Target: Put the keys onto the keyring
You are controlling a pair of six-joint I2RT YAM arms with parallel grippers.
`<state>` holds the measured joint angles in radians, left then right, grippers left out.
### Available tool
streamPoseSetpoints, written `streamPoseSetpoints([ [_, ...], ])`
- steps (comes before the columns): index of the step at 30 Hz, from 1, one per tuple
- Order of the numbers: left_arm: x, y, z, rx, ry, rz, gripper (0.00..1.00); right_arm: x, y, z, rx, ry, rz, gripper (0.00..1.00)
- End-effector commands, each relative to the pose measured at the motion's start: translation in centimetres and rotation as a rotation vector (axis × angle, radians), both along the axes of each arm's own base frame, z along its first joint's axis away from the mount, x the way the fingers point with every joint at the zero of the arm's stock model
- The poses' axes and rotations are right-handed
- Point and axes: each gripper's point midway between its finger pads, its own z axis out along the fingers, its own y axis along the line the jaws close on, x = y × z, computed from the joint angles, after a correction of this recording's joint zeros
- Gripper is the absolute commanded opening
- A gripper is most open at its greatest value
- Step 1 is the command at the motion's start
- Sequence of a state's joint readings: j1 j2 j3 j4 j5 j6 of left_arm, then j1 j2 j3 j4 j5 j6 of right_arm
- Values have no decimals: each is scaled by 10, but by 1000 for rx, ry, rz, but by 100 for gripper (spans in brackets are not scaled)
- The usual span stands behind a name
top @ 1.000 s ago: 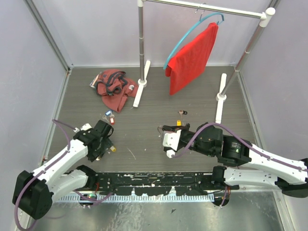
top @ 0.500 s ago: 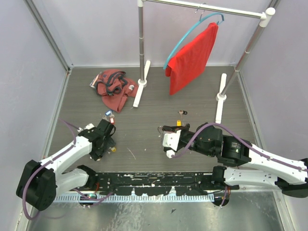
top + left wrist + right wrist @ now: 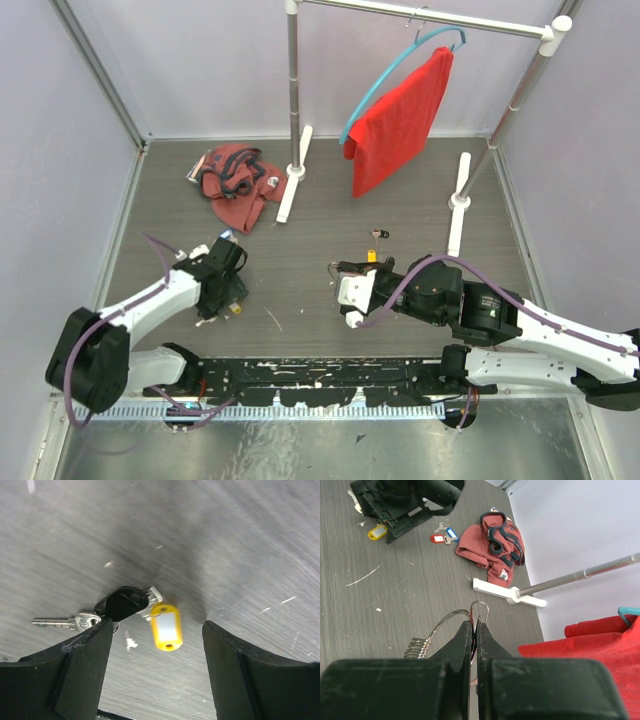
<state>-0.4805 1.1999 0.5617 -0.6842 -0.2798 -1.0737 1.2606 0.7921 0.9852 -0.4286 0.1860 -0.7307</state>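
The keyring [image 3: 442,622] is up off the desk [image 3: 320,200], just right of centre, its thin wire pinched between the fingers of the right end effector [image 3: 474,630]. That one is clenched tight on the ring, jaws pressed together with the wire looping out above and to the side. Low on the wire sits a little stack of silver pieces [image 3: 417,649]; from here I can't say whether they are key blades.

Over on the left side, the left end effector [image 3: 156,640] hangs low above the desk with its jaws spread wide, gripping nothing. Straight beneath it lies the yellow-tagged key [image 3: 166,627], flat on the surface between the two fingers. Touching it at the upper left is the black-tagged key [image 3: 124,601], and a bare silver blade [image 3: 57,623] pokes out to the left from under that black tag.

A little further back, beyond the left end effector, the red-tagged key [image 3: 438,538] and the blue-tagged key [image 3: 451,533] lie side by side on the desk, just touching.

Behind them is a crumpled red garment [image 3: 235,185] in a heap, near the white foot of the clothes rack [image 3: 293,90]. From the rack's top rail a red shirt [image 3: 400,125] hangs on a blue hanger [image 3: 385,75], well apart from the keys.
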Motion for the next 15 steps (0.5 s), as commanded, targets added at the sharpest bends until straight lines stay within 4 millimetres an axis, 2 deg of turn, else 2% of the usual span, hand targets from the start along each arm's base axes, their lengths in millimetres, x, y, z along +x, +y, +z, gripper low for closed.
streamPoseSetpoints([
  [1, 36, -40, -11, -120, -39, -111, 77, 0, 1, 19, 70, -5, -5, 1],
  [7, 65, -84, -11, -168, -35, -251, 76, 1, -2, 19, 73, 2, -22, 1],
  [12, 81, -124, 8, -196, -85, -373, 76, 0, -5, 20, 84, 7, -25, 1],
  [15, 86, -133, 23, -199, -131, -419, 77, 6, -10, 19, 80, 1, -67, 1],
])
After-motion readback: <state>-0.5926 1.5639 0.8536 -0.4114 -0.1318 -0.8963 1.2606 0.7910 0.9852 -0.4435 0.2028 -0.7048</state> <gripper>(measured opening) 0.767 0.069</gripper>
